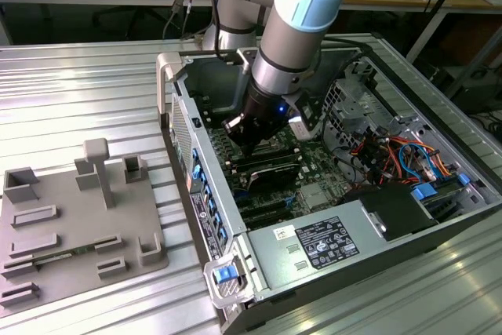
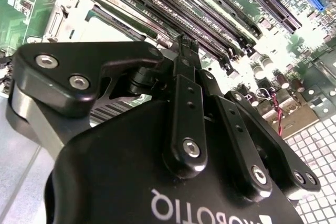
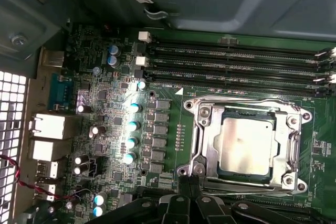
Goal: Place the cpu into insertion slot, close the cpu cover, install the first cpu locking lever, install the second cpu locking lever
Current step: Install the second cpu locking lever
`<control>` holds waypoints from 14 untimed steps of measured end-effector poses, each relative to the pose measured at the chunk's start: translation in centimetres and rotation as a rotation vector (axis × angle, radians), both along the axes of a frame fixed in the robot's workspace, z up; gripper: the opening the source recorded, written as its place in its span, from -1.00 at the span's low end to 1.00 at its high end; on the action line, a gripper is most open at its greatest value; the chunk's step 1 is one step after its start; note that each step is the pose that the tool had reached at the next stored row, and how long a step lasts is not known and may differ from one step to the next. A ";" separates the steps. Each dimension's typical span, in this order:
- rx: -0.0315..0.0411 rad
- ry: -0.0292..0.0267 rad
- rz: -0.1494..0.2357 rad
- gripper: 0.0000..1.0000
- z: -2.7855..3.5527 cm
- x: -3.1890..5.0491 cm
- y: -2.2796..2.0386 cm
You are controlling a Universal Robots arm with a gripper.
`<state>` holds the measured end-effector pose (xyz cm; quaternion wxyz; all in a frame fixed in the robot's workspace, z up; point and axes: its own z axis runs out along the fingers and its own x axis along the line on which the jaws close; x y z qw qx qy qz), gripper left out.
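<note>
The cpu [image 3: 247, 145] lies flat in the insertion slot [image 3: 202, 145], with the cpu cover [image 3: 294, 145] closed around it in the first wrist view. Long black memory slots [image 3: 236, 64] run just beside the socket. The gripper [image 2: 184, 45] hangs just beside the socket's edge, fingers pressed together and holding nothing. In the exterior view, the computer case [image 1: 376, 249] walls crowd the arm [image 1: 290, 45].
</note>
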<state>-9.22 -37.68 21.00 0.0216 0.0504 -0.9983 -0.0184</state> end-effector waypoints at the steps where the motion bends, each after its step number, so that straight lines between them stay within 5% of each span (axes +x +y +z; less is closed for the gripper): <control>1: 0.0001 0.0001 0.000 -0.79 -0.03 0.00 0.00; 14: 0.0107 0.0000 0.000 -0.79 -0.32 0.00 0.12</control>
